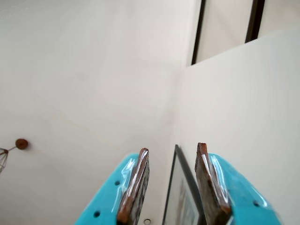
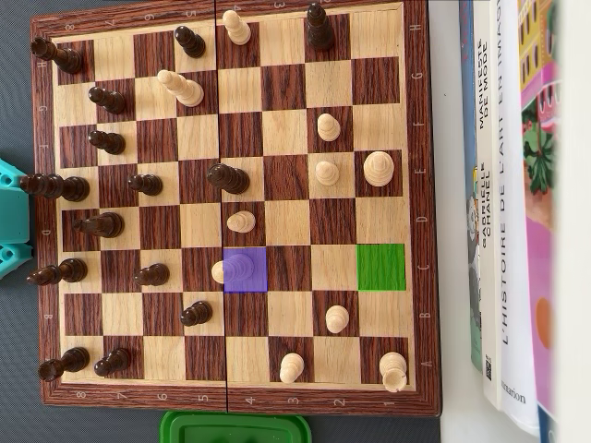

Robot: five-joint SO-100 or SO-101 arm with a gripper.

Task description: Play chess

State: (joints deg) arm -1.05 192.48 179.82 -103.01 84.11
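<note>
Books (image 2: 517, 212) lie along the right edge in the overhead view, beside the wooden chessboard (image 2: 420, 185) that fills most of it. Dark pieces (image 2: 111, 224) stand mainly at the left, light pieces (image 2: 327, 172) at the centre and right. 1 light piece (image 2: 242, 269) stands on a purple-tinted square, and a green-tinted square (image 2: 381, 267) is bare. In the wrist view the hand (image 1: 171, 154) points at a ceiling corner, its turquoise fingers (image 1: 136, 187) narrowly parted and holding nothing.
</note>
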